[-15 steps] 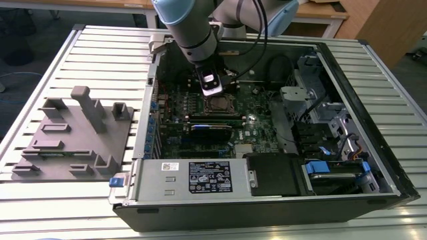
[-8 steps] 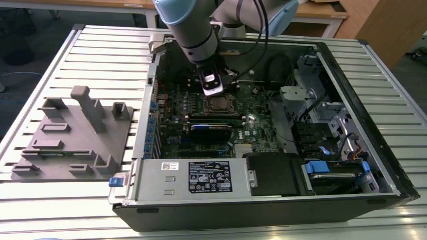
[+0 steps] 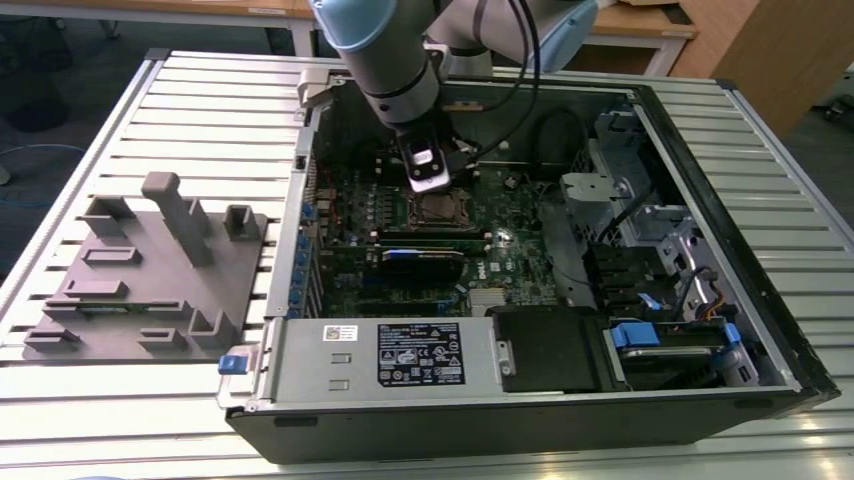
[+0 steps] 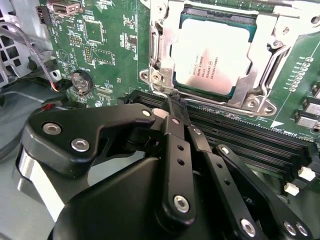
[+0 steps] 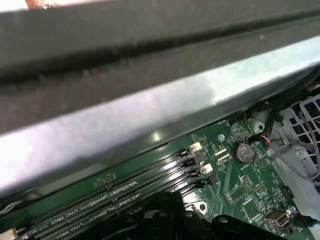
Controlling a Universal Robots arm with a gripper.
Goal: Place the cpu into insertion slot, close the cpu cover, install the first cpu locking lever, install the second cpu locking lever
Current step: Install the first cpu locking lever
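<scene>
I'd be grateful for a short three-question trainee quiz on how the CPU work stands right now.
1. True or false: the cpu already lies in the insertion slot.
2. The cpu cover is: A) closed over the chip, B) standing open, C) lying on the table.
3. What thin part sits at the tip of the gripper in the second wrist view?

Key: 1 true; 2 A; 3 a wire locking lever beside the socket.
</scene>
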